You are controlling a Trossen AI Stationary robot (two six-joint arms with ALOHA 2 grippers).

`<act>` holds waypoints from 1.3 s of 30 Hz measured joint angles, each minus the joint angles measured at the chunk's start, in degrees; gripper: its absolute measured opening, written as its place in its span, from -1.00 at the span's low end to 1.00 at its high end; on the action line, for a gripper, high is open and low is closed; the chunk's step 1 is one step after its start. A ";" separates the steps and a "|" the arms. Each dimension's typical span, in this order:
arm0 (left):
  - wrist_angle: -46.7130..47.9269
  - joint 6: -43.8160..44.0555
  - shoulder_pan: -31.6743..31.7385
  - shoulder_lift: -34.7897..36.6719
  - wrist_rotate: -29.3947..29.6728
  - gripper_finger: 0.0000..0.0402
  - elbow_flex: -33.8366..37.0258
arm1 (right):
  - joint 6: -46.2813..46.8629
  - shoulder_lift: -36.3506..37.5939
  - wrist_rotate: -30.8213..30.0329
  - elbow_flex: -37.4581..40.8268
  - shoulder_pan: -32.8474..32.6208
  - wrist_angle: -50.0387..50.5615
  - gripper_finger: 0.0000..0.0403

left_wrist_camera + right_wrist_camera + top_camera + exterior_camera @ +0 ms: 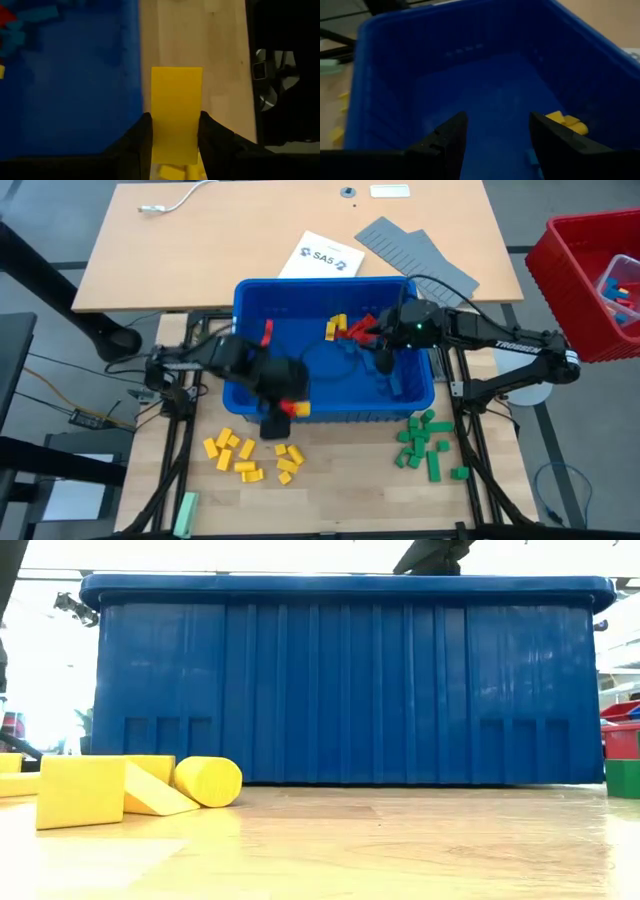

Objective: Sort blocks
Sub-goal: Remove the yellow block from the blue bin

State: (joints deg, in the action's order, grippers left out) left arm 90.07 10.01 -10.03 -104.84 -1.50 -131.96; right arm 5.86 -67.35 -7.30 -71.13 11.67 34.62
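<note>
A blue bin (250, 295) stands mid-table with red and yellow blocks (348, 328) and blue blocks (396, 386) lying on its floor. My left gripper (290, 408) hangs over the bin's near wall, shut on a yellow block (176, 90). Below it, a heap of yellow blocks (250, 455) lies on the table in front of the bin. A heap of green blocks (425, 440) lies at the front right. My right gripper (495, 135) stands open over the bin's right half, with nothing between its fingers; yellow blocks (567, 122) lie beyond it. My left gripper pinches the yellow block's two long sides (155, 125) between its two fingers (137, 142), at one end of the block. The fingers slant steeply down and lie along the block, whose other end sticks out past the fingertips. The block is lifted clear above the table.
A red crate (590, 280) with more blocks stands off the table's right edge. Grey ridged panels (415, 250), a printed sheet (320, 258) and a white cable (175, 202) lie behind the bin. A pale green bar (186, 510) lies at the front left.
</note>
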 joint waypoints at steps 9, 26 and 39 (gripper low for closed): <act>-1.24 28.82 -15.22 -0.11 14.05 -0.34 7.31 | -2.72 0.00 0.01 0.00 -5.67 -0.01 -0.01; -21.63 66.38 -24.54 -0.17 14.53 -0.34 45.65 | -7.58 0.00 0.02 0.00 -9.28 0.26 -0.01; -23.77 70.22 -24.47 -0.17 15.17 -0.19 56.41 | -7.43 0.00 1.52 0.00 -9.46 1.38 -0.01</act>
State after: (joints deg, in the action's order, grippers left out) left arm 66.31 80.23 -34.50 -105.01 13.67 -75.55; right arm -1.56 -67.35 -5.78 -71.13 2.22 36.00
